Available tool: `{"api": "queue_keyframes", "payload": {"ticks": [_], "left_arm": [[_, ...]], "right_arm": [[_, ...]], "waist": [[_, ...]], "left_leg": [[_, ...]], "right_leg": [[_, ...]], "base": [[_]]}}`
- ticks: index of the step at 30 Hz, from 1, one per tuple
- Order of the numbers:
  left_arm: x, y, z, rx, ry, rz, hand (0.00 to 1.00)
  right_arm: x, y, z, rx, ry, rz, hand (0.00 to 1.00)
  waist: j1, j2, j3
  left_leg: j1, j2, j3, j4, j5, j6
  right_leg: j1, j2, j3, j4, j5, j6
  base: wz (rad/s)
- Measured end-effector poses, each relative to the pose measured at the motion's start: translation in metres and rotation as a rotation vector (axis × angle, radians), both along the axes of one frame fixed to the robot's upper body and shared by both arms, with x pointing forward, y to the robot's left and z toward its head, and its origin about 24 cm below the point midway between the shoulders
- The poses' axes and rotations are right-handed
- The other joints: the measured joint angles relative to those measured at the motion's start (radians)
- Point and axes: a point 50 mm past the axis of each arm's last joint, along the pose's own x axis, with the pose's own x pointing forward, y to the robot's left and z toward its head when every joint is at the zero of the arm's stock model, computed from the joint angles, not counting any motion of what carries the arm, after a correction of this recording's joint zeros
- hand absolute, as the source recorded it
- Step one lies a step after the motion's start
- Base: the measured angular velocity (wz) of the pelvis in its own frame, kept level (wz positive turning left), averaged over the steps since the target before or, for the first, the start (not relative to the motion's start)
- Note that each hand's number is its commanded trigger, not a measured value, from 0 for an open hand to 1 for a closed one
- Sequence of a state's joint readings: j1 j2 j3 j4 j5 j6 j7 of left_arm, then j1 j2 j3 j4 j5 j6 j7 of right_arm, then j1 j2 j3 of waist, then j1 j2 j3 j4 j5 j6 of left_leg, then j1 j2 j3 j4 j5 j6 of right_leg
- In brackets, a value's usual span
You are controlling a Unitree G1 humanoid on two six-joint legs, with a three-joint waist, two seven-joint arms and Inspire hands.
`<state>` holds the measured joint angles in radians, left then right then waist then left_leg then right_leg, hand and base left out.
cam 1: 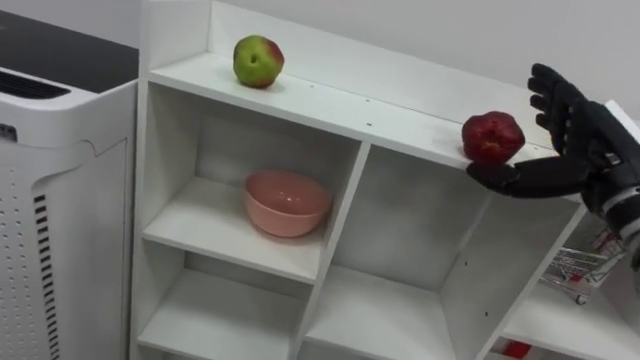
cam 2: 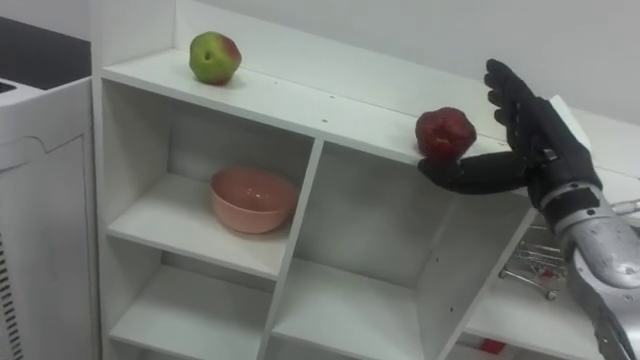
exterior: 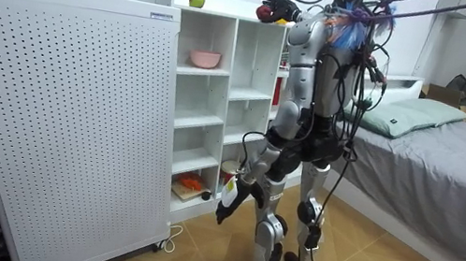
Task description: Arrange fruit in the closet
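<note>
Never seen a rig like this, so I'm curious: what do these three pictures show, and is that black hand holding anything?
A humanoid robot stands at a white shelf unit. Two pictures come from cameras in its head, the third from a camera in the room. On top lie a green apple and a red apple. The right hand touches the red one, fingers spread, not closed round it. A pink bowl sits in a compartment below. The left hand hangs low.

You have no writing, number or sign here that can be read, neither on the white closet (cam 1: pixel 340 110) across the middle of the frame nor on the white perforated cabinet (exterior: pixel 56 110) at its left.
</note>
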<state>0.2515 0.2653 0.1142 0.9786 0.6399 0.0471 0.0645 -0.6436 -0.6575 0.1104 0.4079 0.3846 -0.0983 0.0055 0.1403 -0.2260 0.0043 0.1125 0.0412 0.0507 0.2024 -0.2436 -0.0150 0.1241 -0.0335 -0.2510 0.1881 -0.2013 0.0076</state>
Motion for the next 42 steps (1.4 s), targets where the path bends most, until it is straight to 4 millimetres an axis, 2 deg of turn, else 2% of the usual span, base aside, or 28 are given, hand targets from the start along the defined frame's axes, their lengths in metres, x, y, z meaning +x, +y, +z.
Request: {"api": "queue_keyframes", "payload": {"ticks": [4, 13, 14, 15, 17, 26, 29, 42], "left_arm": [[0.001, 0.000, 0.000, -0.002, 0.000, -0.002, 0.00], [0.000, -0.002, -0.001, -0.004, 0.023, -0.011, 0.00], [-0.001, -0.002, -0.001, -0.005, 0.024, -0.011, 0.00], [-0.001, -0.002, -0.001, -0.005, 0.026, -0.010, 0.00], [-0.001, -0.002, -0.001, -0.008, 0.029, -0.011, 0.00], [0.001, -0.003, -0.002, -0.021, 0.032, -0.012, 0.00], [0.004, -0.003, -0.001, -0.021, 0.024, -0.015, 0.00], [0.007, 0.001, 0.000, -0.010, 0.031, -0.050, 0.00]], "right_arm": [[0.004, 0.008, 0.005, -0.043, -0.001, 0.028, 0.00], [0.005, 0.008, 0.004, -0.098, 0.011, 0.014, 0.00], [0.005, 0.009, 0.003, -0.102, 0.016, 0.016, 0.15], [0.005, 0.010, 0.002, -0.106, 0.019, 0.019, 0.60], [0.006, 0.013, -0.001, -0.115, 0.030, 0.028, 1.00], [0.007, 0.021, -0.007, -0.160, 0.061, 0.071, 1.00], [0.006, 0.022, -0.005, -0.245, 0.040, 0.069, 1.00], [0.005, 0.023, -0.002, -0.280, 0.019, 0.066, 1.00]], "waist": [[0.002, -0.002, -0.0012], [0.005, 0.000, -0.0003], [0.008, -0.001, -0.0001], [0.008, -0.001, -0.0001], [0.004, -0.001, -0.0001], [0.004, -0.002, -0.0008], [0.006, -0.003, -0.0010], [0.003, -0.003, -0.0013]], "left_leg": [[-0.004, -0.001, 0.000, 0.001, 0.000, 0.000], [0.001, -0.001, -0.003, 0.002, 0.000, 0.000], [-0.001, -0.001, -0.004, 0.002, 0.000, 0.000], [-0.001, -0.001, -0.004, 0.002, 0.000, 0.000], [0.000, -0.001, -0.005, 0.003, 0.000, 0.000], [0.000, -0.001, -0.005, 0.003, 0.000, 0.000], [0.000, -0.001, -0.005, 0.003, 0.000, 0.000], [-0.001, -0.001, -0.006, 0.003, 0.000, 0.000]], "right_leg": [[-0.002, 0.000, 0.002, 0.000, 0.000, 0.000], [-0.002, 0.000, 0.005, -0.002, 0.000, 0.000], [0.000, 0.000, 0.004, -0.002, 0.000, 0.000], [0.001, 0.000, 0.003, -0.002, 0.000, 0.000], [0.002, 0.000, 0.003, -0.002, 0.000, 0.000], [0.002, 0.000, 0.000, -0.001, 0.000, 0.000], [0.002, 0.000, -0.001, -0.001, 0.001, -0.001], [0.003, 0.000, -0.002, -0.001, 0.001, -0.001]], "base": [[0.00], [0.00], [0.00], [0.00], [0.00], [0.00], [0.00], [0.00]]}}
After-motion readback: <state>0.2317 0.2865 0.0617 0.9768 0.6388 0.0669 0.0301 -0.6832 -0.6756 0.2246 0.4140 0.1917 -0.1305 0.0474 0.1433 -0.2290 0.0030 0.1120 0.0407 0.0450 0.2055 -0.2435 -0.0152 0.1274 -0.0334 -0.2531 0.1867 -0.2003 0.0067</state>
